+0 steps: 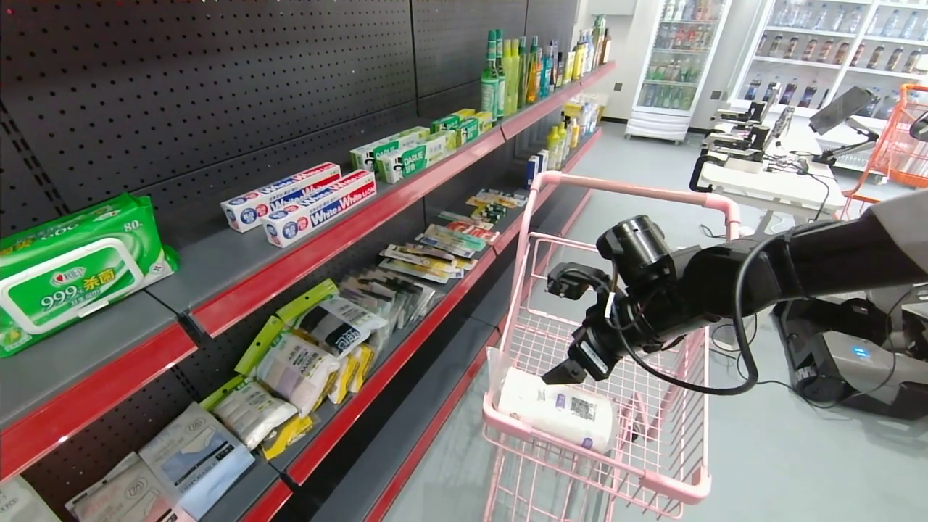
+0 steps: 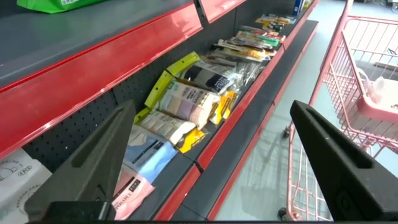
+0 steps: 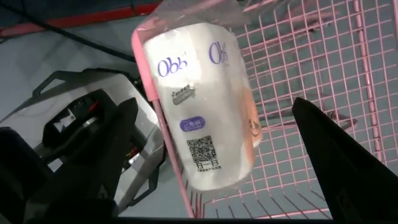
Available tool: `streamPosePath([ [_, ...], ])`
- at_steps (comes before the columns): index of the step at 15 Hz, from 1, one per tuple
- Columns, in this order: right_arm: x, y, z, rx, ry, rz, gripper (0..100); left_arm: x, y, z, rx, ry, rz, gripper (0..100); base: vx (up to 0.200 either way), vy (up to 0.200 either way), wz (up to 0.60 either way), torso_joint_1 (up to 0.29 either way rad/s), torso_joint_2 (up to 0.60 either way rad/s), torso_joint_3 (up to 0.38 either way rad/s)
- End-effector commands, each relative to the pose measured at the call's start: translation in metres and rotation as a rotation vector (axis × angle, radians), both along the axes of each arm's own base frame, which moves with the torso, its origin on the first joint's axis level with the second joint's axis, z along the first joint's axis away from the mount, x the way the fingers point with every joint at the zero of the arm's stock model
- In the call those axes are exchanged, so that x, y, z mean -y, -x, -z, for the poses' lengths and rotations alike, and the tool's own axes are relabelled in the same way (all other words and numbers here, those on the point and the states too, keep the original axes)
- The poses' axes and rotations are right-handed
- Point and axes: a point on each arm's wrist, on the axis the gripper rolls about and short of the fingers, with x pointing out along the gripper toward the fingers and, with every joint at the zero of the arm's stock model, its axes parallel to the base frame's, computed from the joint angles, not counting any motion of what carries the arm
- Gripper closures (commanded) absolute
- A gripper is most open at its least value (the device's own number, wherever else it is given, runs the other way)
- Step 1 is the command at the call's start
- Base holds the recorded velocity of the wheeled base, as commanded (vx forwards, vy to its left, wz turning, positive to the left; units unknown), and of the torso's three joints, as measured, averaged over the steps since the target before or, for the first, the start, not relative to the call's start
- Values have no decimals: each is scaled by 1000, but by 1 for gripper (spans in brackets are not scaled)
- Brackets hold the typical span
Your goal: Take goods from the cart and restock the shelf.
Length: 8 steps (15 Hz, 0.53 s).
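One white pack (image 1: 558,415) lies in the one pink cart (image 1: 623,190), the right gripper (image 3: 214,106) spread wide over it and the left gripper (image 2: 211,109) likewise spread beside the shelf (image 1: 217,262).

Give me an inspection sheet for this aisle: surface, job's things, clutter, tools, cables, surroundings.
Surface: grey shelves with red edges, partly stocked.
Job's things: white pack lying in the pink cart.
Clutter: nothing seen.
Tools: right tool open over the pack; left tool open, facing the lower shelves.
Cables: black cable looping under the right arm.
Surroundings: fridges, desk, orange cart behind.
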Motion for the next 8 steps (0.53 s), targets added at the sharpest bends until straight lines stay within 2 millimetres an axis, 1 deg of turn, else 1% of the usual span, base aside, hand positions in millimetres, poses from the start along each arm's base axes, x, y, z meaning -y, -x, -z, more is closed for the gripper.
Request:
streamPosePath([
  [1,-10,0,7,-21,9,-24,0,0,0,0,-1,0,-1,0,0,0,0,0,0,0],
  [2,-11,-1,16,-45,18,-19,0,0,0,0,-1,0,-1,0,0,0,0,0,0,0],
  [4,-15,-2,23,-60,28,-29,0,0,0,0,-1,0,-1,0,0,0,0,0,0,0],
  [8,-37,1,42,-85,71,-79,0,0,0,0,0,0,-1,0,0,0,0,0,0,0],
])
